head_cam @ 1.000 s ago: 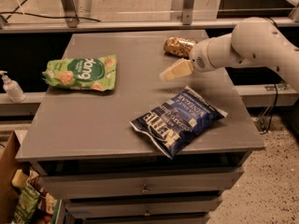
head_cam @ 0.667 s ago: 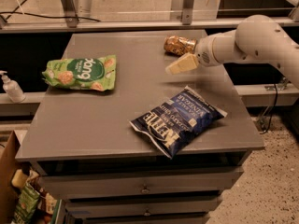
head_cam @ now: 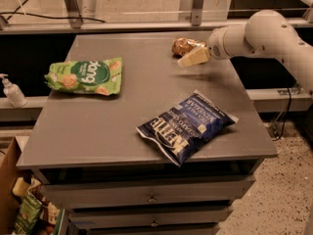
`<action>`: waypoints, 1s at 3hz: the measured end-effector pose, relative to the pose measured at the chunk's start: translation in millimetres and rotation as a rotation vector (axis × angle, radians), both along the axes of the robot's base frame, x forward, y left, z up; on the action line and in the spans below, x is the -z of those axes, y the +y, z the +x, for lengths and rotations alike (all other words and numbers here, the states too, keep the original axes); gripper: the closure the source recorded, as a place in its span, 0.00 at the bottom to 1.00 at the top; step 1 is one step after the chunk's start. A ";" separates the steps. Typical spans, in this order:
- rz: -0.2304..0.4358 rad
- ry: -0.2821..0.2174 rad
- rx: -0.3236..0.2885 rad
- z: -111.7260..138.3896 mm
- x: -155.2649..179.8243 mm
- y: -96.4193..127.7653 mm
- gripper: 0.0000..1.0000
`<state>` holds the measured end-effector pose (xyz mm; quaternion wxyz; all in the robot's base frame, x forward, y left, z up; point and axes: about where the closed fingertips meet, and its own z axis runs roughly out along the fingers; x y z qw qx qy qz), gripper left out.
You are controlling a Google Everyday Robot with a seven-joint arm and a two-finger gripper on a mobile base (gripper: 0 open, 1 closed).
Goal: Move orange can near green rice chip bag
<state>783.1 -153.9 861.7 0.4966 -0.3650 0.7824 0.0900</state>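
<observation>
Currently, the gripper [head_cam: 191, 57] is positioned over the far right part of the table [head_cam: 122, 131], at the end of the white arm [head_cam: 264, 31], which enters from the right edge of the view and reaches leftward. The gripper sits low, close to the surface, and casts a faint shadow on the table just in front of it. The can [head_cam: 182, 46] lies on its side at the far right of the table, near the back edge, directly at the gripper's tip; the two appear to touch or nearly touch. Whether the gripper is open or closed cannot be determined, but it does not have hold of the can. The green bag [head_cam: 85, 76] lies flat on the left side of the table, near the left edge, with its logo facing up and its printing upside down to the camera. It is well apart from the can, with bare table surface between them. The blue bag [head_cam: 188, 131] lies flat near the front right of the table, turned at an angle, with one corner reaching past the front edge. It is clear of both the can and the green bag. Drawers [head_cam: 151, 197] are fitted below the tabletop. A pump bottle [head_cam: 12, 89] stands on a ledge beyond the table's left side.
</observation>
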 end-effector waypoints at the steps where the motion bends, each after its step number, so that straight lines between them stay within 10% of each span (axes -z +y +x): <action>1: -0.005 -0.003 -0.022 19.5 8.0 7.2 0.00; 3: 0.007 0.014 -0.050 31.7 21.5 13.7 0.41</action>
